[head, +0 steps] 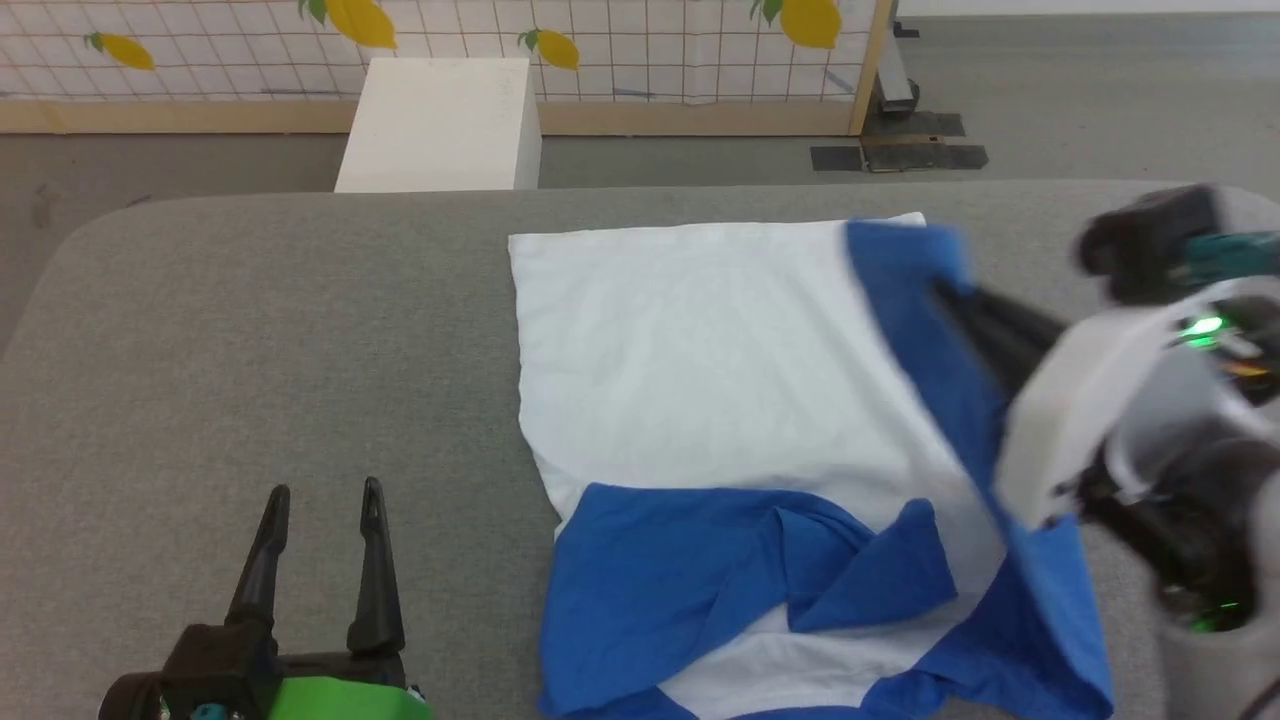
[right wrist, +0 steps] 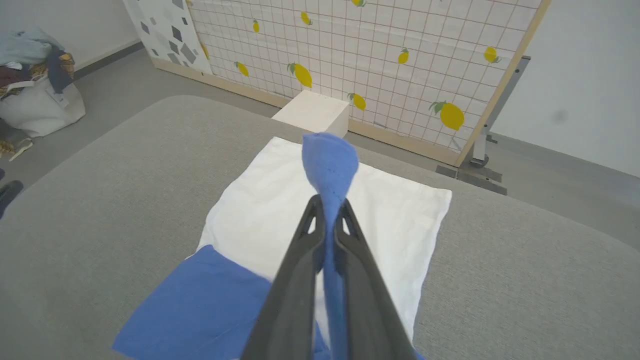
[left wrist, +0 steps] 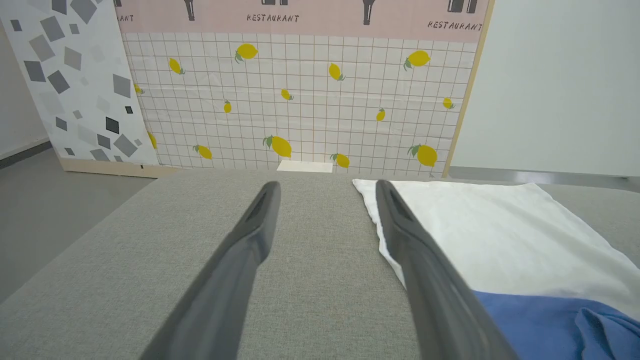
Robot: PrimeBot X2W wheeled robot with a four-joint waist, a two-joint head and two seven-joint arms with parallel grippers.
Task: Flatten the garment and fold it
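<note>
The garment (head: 720, 380), a white shirt with bright blue sleeves, lies spread on the grey table (head: 250, 330). One blue sleeve is folded across its near part. My right gripper (head: 950, 290) is shut on the other blue sleeve (head: 920, 270) and holds it lifted above the shirt's right side; in the right wrist view the blue cloth (right wrist: 330, 165) sticks up between the closed fingers (right wrist: 300, 260). My left gripper (head: 322, 492) stands open near the table's front left, apart from the shirt. In the left wrist view its fingers (left wrist: 255, 225) frame bare table, with the garment (left wrist: 490, 235) to their right.
A white box (head: 440, 125) stands on the floor beyond the table's far edge, before a lemon-patterned screen (head: 620, 50). A white bag of clothes (right wrist: 35, 100) sits on the floor far to the left in the right wrist view.
</note>
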